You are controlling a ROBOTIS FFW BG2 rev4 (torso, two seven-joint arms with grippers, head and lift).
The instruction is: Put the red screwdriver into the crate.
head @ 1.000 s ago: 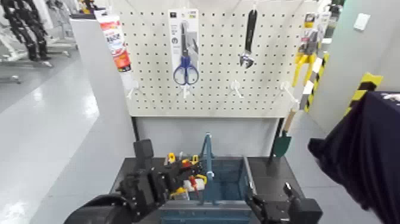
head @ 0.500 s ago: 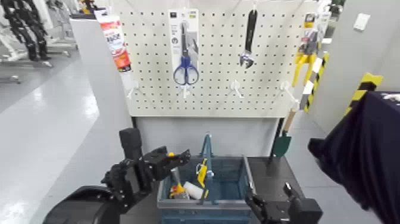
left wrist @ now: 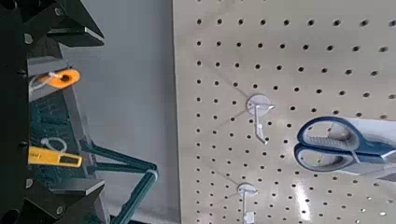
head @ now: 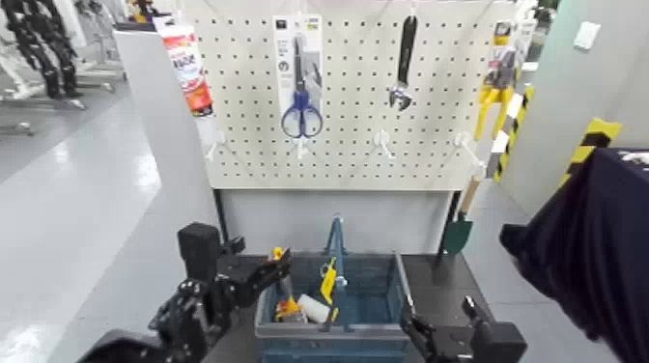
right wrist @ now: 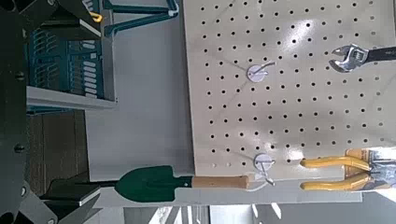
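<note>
The blue-teal crate with its upright centre handle stands on the dark table below the pegboard. Its left half holds several tools, among them a yellow-handled one. I cannot pick out the red screwdriver among them in any view. My left gripper is open and empty, at the crate's left rim. Its wrist view looks between the fingers at the crate's handle and at orange and yellow tool parts. My right gripper rests open and low at the crate's front right corner.
The pegboard behind the crate carries blue-handled scissors, a wrench and yellow-handled pliers. A green trowel hangs at its lower right. A dark cloth hangs at the right.
My left gripper has drawn back from over the crate's left half to the left of its rim, and now shows empty. The right arm has not moved.
</note>
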